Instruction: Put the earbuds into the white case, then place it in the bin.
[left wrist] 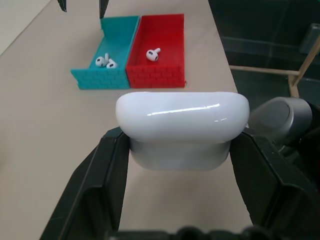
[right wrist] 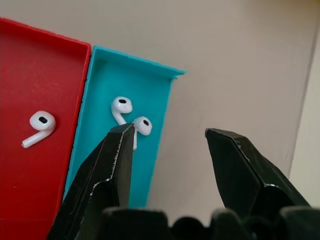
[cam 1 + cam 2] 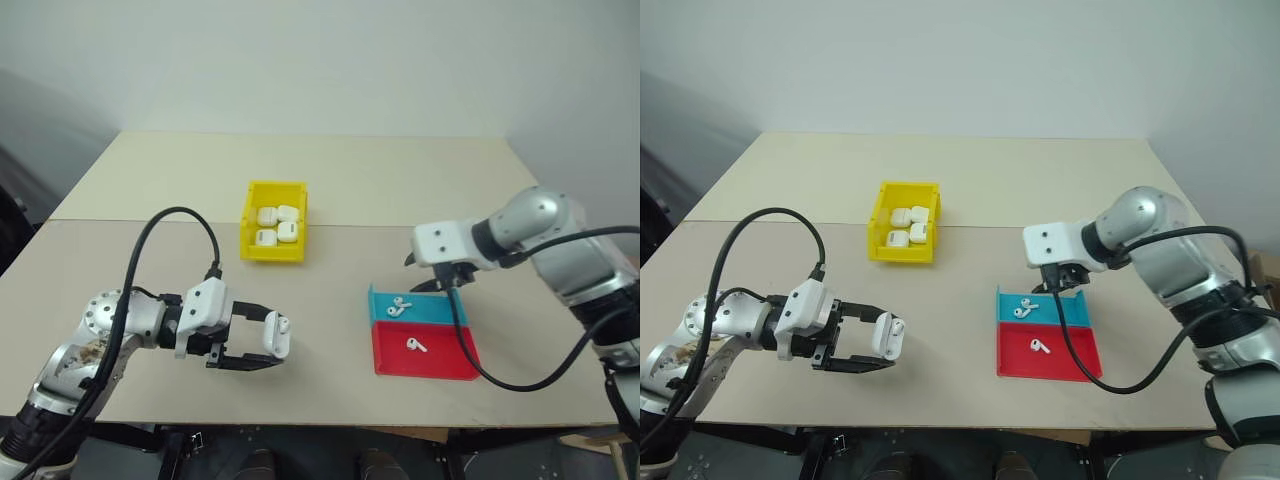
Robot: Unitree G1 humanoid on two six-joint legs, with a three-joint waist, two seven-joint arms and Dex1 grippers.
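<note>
Two end effectors: the left end effector point(image 3: 252, 344) clamps the white case point(image 3: 277, 334); the right end effector point(image 2: 167, 150) hangs empty, fingers apart, above the blue tray point(image 3: 437, 312).

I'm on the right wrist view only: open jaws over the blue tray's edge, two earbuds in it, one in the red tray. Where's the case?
Observer: The glossy white plastic case sits clamped in the left gripper, above the table.
Operator: Lid open?
Observer: It looks open.
Operator: And the bin?
Observer: The yellow plastic bin stands further back, with four white cases inside.
</note>
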